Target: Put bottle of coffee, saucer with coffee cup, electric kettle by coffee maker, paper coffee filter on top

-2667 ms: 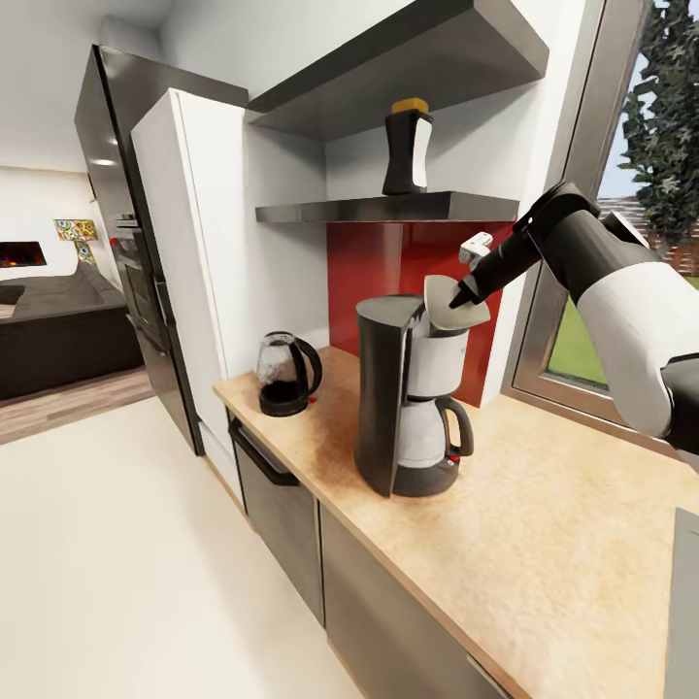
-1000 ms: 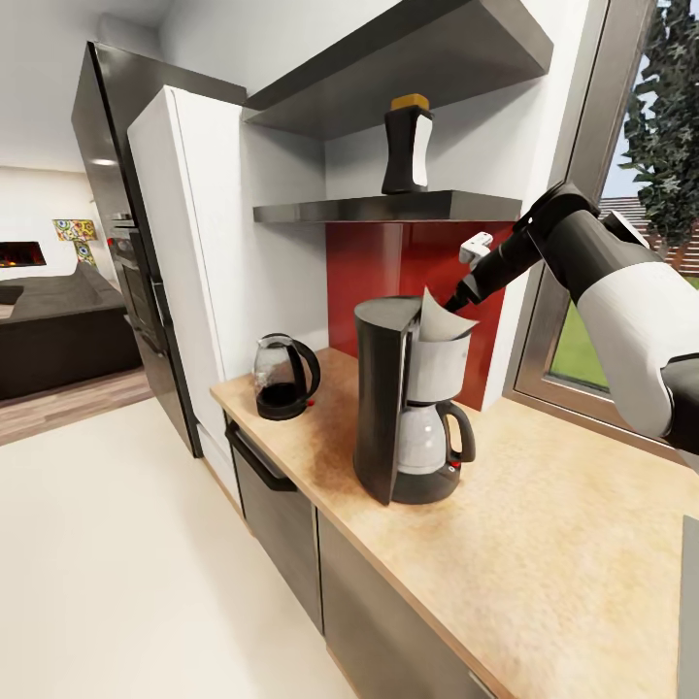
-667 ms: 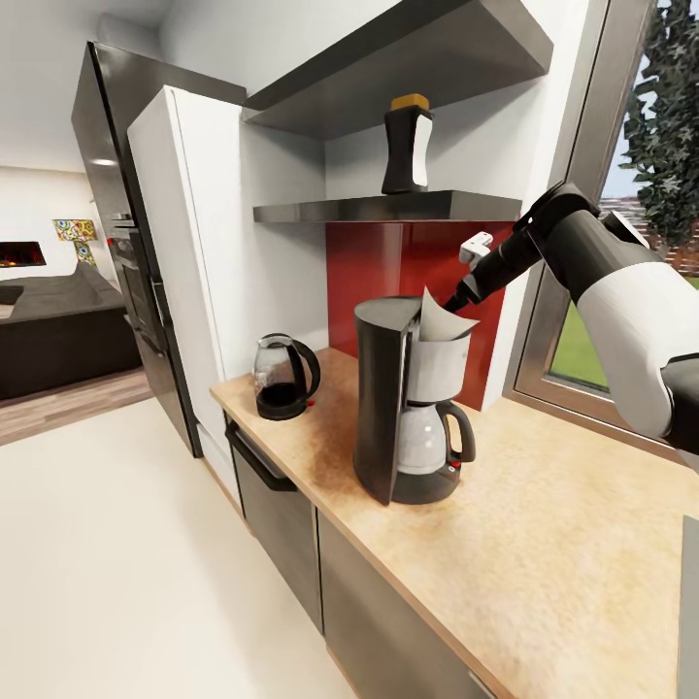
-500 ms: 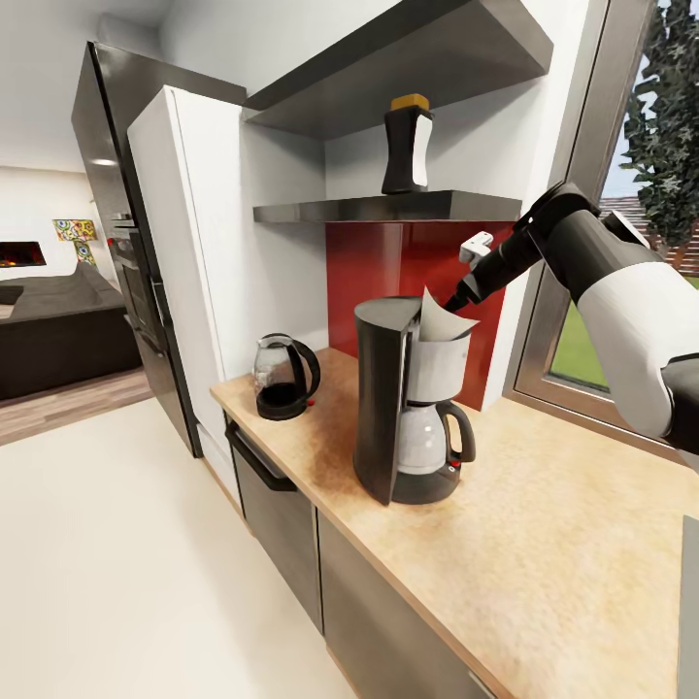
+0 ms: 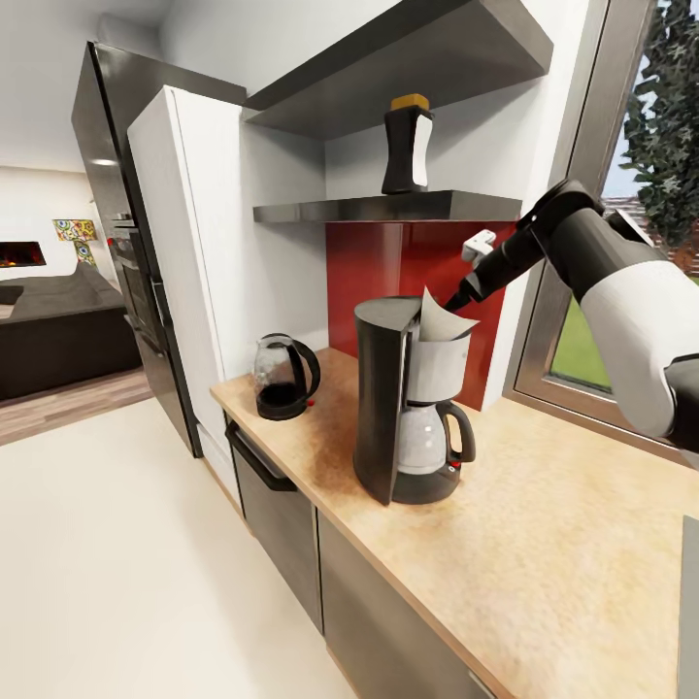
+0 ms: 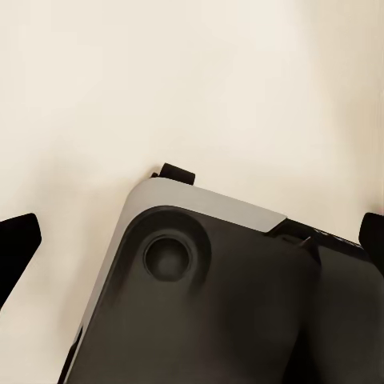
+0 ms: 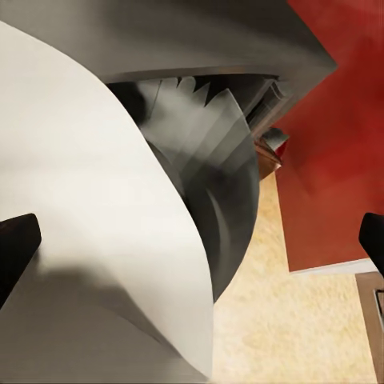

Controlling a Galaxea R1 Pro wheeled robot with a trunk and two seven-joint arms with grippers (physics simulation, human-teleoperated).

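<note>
We see the coffee maker [image 5: 406,398] standing on the speckled tan desk [image 5: 544,544], a tall black body with a grey-white basket and a glass carafe below. A white paper filter [image 5: 442,321] sits in its open top, one curved flap sticking up; in the right wrist view the filter [image 7: 88,240] is smooth and cone-like, lying over the ribbed grey basket [image 7: 216,160]. Our right gripper [image 5: 464,291] hangs just above the filter's far right edge, its dark fingers [image 7: 16,240] spread wide and holding nothing. Left of the maker, near the desk's far corner, stands the glass kettle [image 5: 285,375] with a black base and handle. The coffee bottle [image 5: 407,145], dark with an orange cap, is up on the grey shelf [image 5: 388,208] over the red backsplash. A window frames the right side. Our left gripper [image 6: 192,240] is open over part of the robot's dark, rounded body above a cream floor.
</note>
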